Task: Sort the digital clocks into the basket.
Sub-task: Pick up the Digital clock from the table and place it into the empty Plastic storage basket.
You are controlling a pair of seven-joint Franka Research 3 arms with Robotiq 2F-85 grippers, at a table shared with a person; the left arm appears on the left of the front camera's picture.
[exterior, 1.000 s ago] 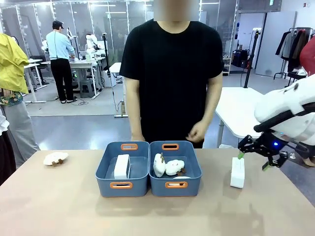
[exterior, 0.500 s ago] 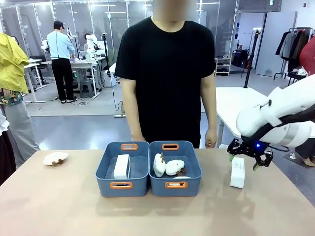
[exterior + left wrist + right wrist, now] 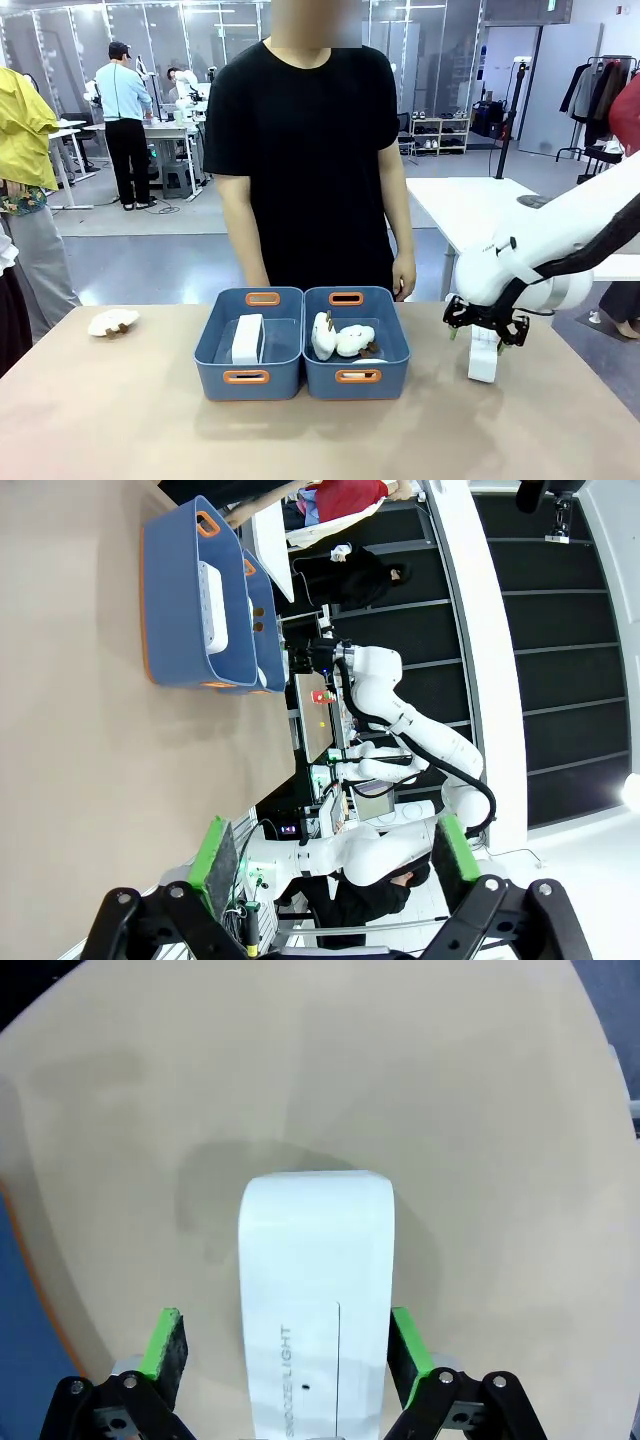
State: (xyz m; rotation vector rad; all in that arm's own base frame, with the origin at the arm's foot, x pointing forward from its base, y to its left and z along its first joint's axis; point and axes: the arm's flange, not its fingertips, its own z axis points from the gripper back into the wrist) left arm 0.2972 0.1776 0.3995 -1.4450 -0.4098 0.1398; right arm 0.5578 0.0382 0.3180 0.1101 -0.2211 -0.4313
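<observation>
White digital clock (image 3: 315, 1290) stands between the right arm's spread fingers (image 3: 165, 1352).

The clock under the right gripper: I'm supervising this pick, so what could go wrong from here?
1. The standing clock sits between the right gripper's open fingers with little spare room; an off-centre closing could tip it.
2. The basket holding the other clock lies beyond the plush toys' bin, so a short carry could drop it there.
</observation>
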